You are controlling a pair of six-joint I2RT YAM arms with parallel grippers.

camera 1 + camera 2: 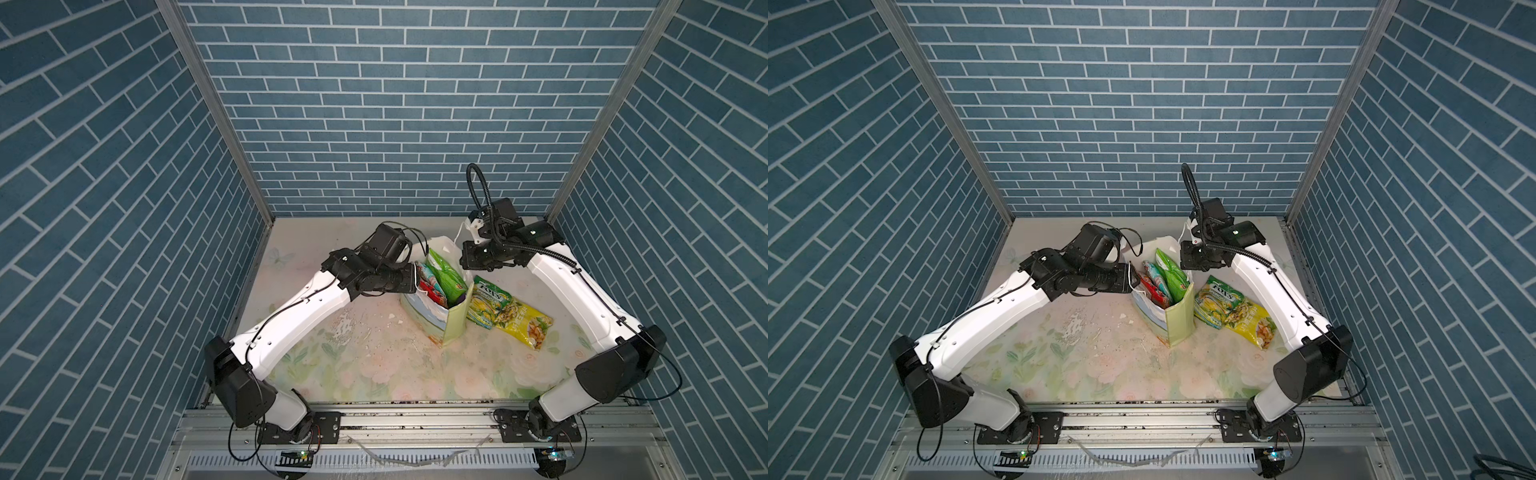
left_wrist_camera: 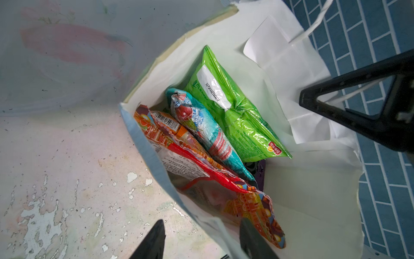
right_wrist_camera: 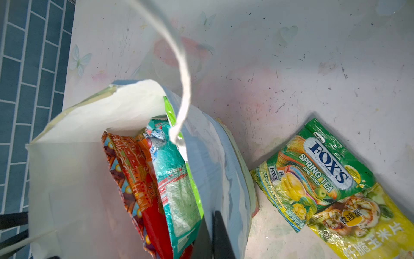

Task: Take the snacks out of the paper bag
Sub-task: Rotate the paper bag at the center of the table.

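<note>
The paper bag [image 1: 455, 322] [image 1: 1179, 320] stands upright mid-table, mouth open. Inside it stand snacks: a green packet [image 2: 235, 107], a teal one [image 2: 201, 127], an orange one [image 2: 174, 127], a red one [image 2: 201, 170] and a sliver of purple [image 2: 259, 166]. A green-yellow FOX'S bag [image 3: 318, 170] and a yellow packet [image 3: 363, 224] lie on the table right of the bag. My left gripper [image 2: 203, 242] is open, one finger inside and one outside the bag's left wall. My right gripper [image 3: 211, 235] is shut on the bag's far right wall.
A white cord handle [image 3: 183, 74] arcs up by the right gripper. The flowered tabletop [image 1: 374, 365] is scuffed, with peeled patches left of the bag. Blue brick-pattern walls [image 1: 395, 124] close in the back and both sides.
</note>
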